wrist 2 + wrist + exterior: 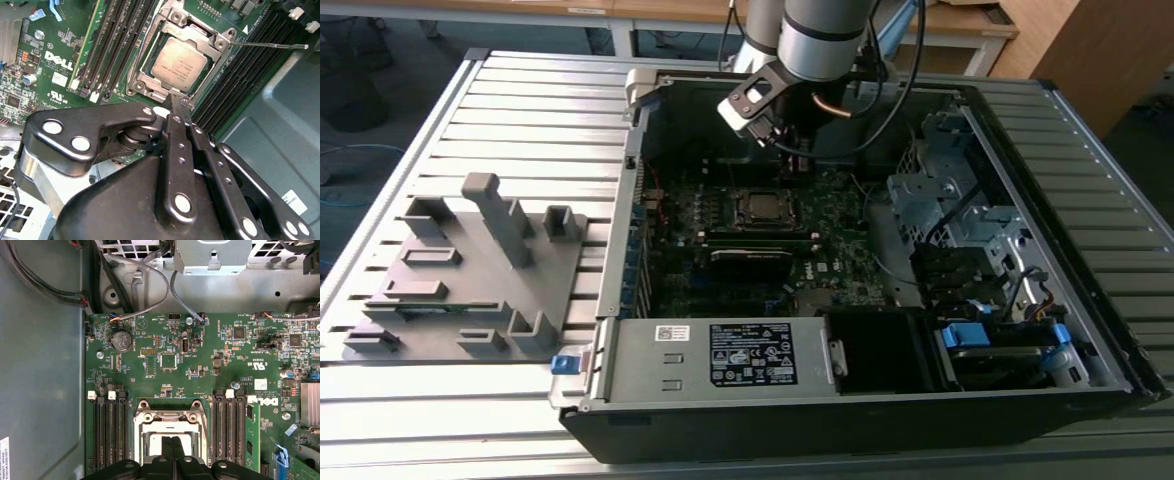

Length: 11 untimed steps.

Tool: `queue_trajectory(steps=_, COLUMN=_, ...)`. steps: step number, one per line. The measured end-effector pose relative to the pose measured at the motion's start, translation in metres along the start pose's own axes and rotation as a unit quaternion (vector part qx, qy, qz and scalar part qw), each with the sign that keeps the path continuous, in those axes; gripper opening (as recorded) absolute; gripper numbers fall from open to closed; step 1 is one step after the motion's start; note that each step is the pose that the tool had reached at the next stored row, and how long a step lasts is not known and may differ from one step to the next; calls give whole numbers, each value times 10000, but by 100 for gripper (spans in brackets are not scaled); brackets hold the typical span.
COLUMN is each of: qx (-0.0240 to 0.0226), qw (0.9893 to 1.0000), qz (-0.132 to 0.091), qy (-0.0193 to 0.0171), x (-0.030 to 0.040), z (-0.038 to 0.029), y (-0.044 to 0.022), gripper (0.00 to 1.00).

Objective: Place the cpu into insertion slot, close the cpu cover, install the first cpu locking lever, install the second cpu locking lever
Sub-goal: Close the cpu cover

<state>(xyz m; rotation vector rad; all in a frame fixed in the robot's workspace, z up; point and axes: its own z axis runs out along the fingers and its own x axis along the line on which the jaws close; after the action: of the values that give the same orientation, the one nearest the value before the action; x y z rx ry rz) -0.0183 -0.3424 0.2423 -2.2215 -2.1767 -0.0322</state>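
Held the gripper (180,104) with fingers pressed together, pinching nothing visible, just beside the cpu cover (145,75). Judged mid-latching: best pushed slowly and squarely on a lever, never on the chip. Beyond, found the cpu (177,64), dull silver and flat, seated in the insertion slot (762,207) and framed by the cover. Farther off, saw a thin locking lever (265,46) sticking out free.

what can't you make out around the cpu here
- Exterior view: cpu too small to show whether it's latched.
- First wrist view: end effector and picture edge hide much of the cpu.
- Second wrist view: end effector covers one cpu cover corner.
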Motion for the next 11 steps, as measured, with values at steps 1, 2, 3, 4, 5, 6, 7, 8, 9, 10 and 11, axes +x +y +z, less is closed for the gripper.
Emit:
queue_trajectory(steps=1, qx=0, qw=10000, qz=0, qy=0, x=0, z=0, y=-1, gripper=10)
queue_trajectory(steps=2, qx=0, qw=10000, qz=1, qy=0, x=0, z=0, y=-3, gripper=10)
queue_trajectory(steps=3, qx=0, qw=10000, qz=1, qy=0, x=0, z=1, y=-6, gripper=10)
queue_trajectory(steps=4, qx=0, qw=10000, qz=0, qy=0, x=0, z=1, y=-7, gripper=10)
queue_trajectory(steps=5, qx=0, qw=10000, qz=0, qy=0, x=0, z=1, y=-8, gripper=10)
queue_trajectory(steps=6, qx=0, qw=10000, qz=0, qy=0, x=0, z=1, y=-9, gripper=10)
queue_trajectory(steps=7, qx=0, qw=10000, qz=0, qy=0, x=0, z=1, y=-9, gripper=10)
queue_trajectory(steps=8, qx=0, qw=10000, qz=0, qy=0, x=0, z=1, y=-10, gripper=10)
queue_trajectory(steps=9, qx=0, qw=10000, qz=1, qy=0, x=0, z=2, y=-12, gripper=10)
queue_trajectory(steps=10, qx=0, qw=10000, qz=1, qy=0, x=0, z=2, y=-14, gripper=10)
queue_trajectory(steps=11, qx=0, qw=10000, qz=0, qy=0, x=0, z=2, y=-14, gripper=10)
